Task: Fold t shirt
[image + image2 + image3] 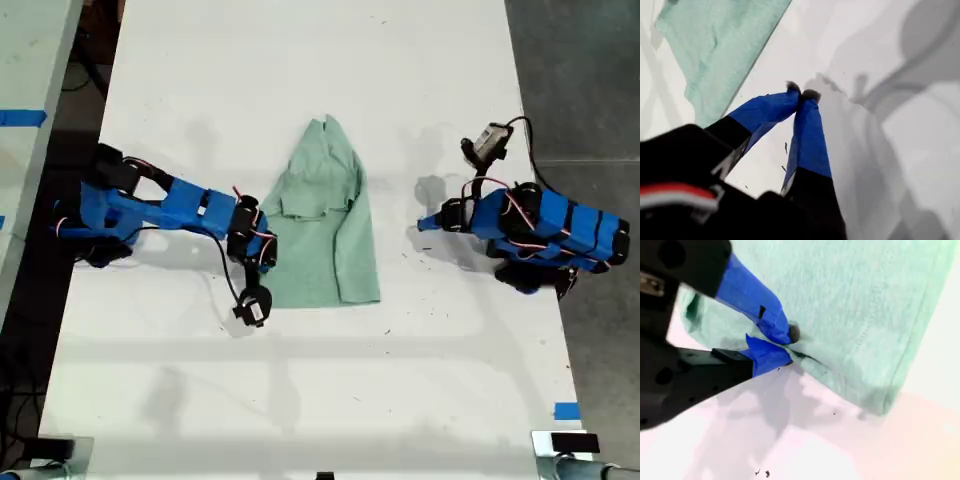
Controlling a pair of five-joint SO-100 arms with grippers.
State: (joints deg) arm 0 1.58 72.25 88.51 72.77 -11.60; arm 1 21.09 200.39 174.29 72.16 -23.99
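The t shirt (325, 225) lies mid-table (300, 400), partly folded lengthwise. Note my second gripper (785, 342), at the exterior view's left, clenched on the shirt's edge, apparently ready to draw that side over. My first gripper (801, 93), at that view's right, is closed, empty and well apart. Nothing obstructs the fold path.

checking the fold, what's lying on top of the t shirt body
A folded-over sleeve and side flap lie on the t shirt. My second gripper pinches its edge. Whatever is beneath the fabric is hidden.
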